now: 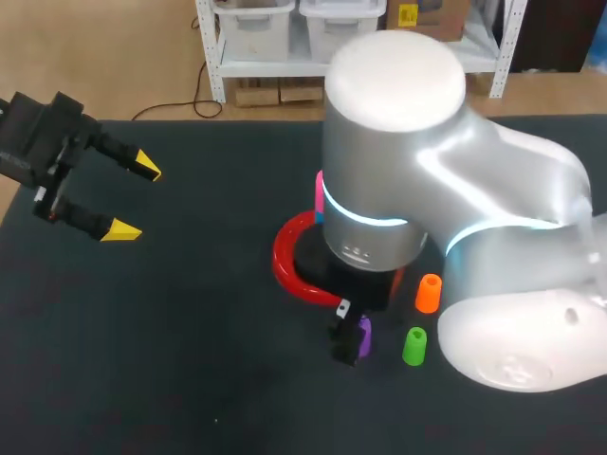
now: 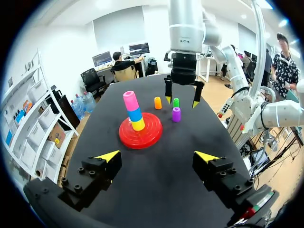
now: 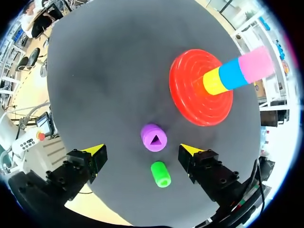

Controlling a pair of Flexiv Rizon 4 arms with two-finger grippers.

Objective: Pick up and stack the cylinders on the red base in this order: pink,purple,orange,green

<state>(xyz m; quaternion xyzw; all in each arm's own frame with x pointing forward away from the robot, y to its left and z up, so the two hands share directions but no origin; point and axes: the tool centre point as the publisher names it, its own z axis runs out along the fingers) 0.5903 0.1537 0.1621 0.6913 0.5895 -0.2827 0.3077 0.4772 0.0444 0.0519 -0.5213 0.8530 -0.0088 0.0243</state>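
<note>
Okay, for right gripper (image 3: 142, 149): hangs with fingers apart, clamps nothing, sits directly over upright purple cylinder (image 3: 154, 137). Just beside that, green cylinder (image 3: 160, 174); near, orange cylinder (image 1: 429, 292). Further out, red base (image 3: 190, 95) carrying yellow-blue-pink stack, pink cylinder (image 3: 256, 64) topmost. For left gripper (image 1: 136, 200): likewise spread wide, hovers well apart over table (image 1: 190, 360) left side.

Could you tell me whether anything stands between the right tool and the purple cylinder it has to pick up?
Nothing visible does. The right tool hangs open over the purple cylinder, whose top is bare. The green cylinder stands close beside it, apart from it, and might get nudged on the way down.
</note>
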